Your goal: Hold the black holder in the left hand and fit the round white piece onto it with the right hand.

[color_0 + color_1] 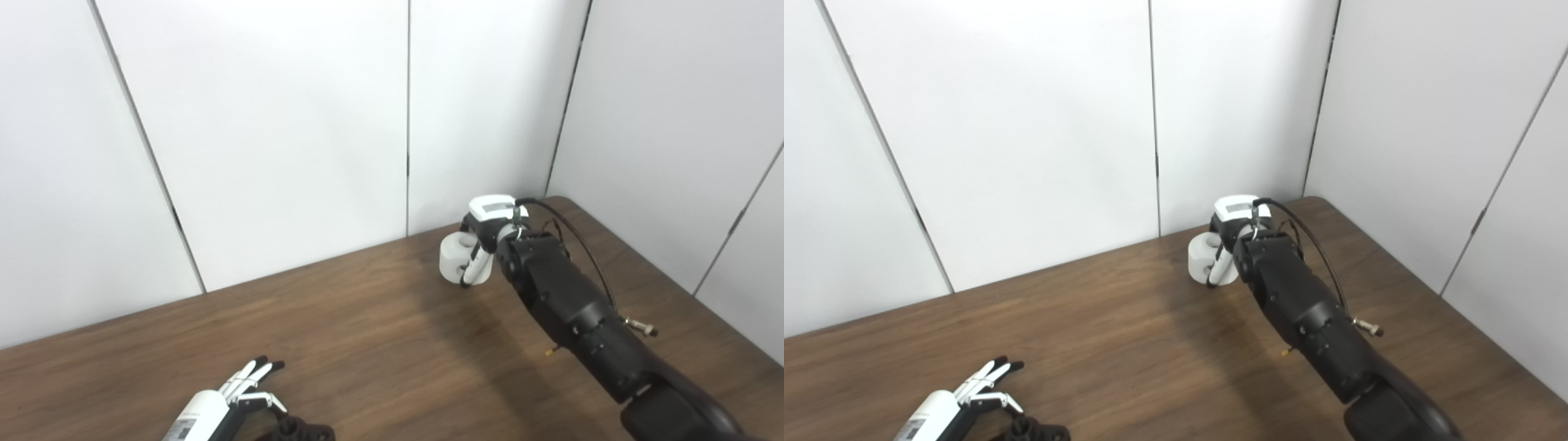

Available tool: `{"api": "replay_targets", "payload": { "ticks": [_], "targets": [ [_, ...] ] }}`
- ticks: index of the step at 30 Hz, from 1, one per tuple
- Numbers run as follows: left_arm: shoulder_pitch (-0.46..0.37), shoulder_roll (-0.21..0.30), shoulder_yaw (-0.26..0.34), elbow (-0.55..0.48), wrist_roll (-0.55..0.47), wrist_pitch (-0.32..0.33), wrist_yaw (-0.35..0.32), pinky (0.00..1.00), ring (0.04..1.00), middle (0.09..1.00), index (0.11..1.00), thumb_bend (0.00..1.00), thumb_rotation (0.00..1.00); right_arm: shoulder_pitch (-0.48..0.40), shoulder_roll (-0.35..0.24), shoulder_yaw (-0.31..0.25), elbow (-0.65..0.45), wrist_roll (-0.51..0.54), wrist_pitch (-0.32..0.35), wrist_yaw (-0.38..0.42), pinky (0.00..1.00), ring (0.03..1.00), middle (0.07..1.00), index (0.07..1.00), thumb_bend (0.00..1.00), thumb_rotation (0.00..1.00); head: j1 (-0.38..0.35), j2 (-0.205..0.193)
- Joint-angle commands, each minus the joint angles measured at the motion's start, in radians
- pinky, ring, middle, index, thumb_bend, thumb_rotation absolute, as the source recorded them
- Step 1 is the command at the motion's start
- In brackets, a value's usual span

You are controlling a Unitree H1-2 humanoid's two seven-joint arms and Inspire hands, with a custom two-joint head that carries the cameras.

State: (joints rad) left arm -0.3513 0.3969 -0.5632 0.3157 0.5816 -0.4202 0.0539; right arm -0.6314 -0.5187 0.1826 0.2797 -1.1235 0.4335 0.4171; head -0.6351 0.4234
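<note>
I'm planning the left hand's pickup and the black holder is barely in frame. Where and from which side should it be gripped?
Only the top edge of the black holder shows, at the picture's bottom edge on the table, just right of the left hand. Its shape is mostly cut off, so probably close around its near-left side, where the fingers already lie beside it.

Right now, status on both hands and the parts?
Right hand shut on round white piece, far side of table. Left hand fingers apart beside black holder, grip unclear. Path between clear.
</note>
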Motion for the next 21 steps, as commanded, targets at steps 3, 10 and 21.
{"api": "replay_targets", "payload": {
  "ticks": [3,10,21],
  "targets": [
    [0.086,0.049,-0.054,0.024,0.063,0.049,-0.146,0.96,1.0,0.955,0.489,0.52,0.06,-0.019,-0.014,-0.014,-0.025,0.026,0.002,-0.131,0.9,0.809,0.759,0.486,0.53,0.15,0.003,0.006],
    [0.091,0.053,-0.056,-0.005,0.057,0.08,-0.168,0.96,1.0,0.962,0.49,0.52,0.06,-0.005,-0.03,0.002,-0.024,0.045,-0.016,-0.202,0.94,0.803,0.73,0.482,0.52,0.14,0.012,0.014],
    [0.102,0.052,-0.059,-0.03,0.056,0.087,-0.167,0.91,0.994,0.953,0.489,0.52,0.06,0.036,-0.066,0.004,-0.086,0.076,-0.058,-0.268,0.92,0.786,0.712,0.481,0.53,0.14,0.112,0.054]
  ]
}}
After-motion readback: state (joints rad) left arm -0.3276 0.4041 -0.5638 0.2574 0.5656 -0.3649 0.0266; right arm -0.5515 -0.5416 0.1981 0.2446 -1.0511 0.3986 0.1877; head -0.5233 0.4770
